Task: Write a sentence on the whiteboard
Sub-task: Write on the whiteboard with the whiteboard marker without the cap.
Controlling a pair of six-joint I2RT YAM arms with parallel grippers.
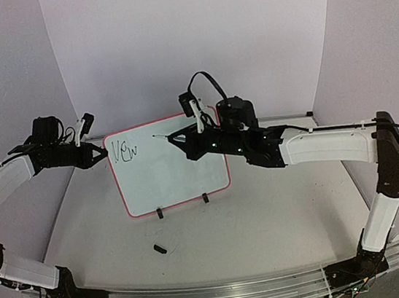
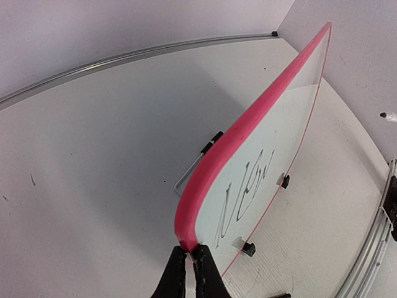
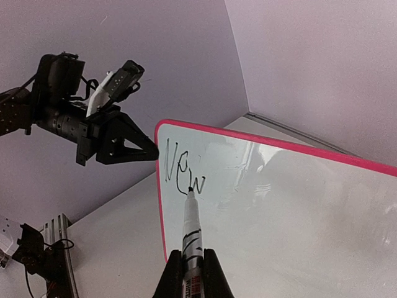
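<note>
Black left end effector pinches whiteboard, right arm extends marker

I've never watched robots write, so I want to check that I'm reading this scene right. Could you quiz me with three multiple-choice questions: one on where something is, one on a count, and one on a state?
1. Where does the left gripper grip the board?
A. its left edge
B. its top edge
C. a foot

2. How many words are on the board?
A. none
B. three
C. one

3. What is the right gripper doing?
A. open, empty
B. shut on the marker
C. shut on the board

Answers:
1 A: the top view shows it at the board's left edge, and the left wrist view shows it pinching that edge.
2 C: only "New" is written.
3 B: the right wrist view shows the marker clamped in it, tip toward the board.
</note>
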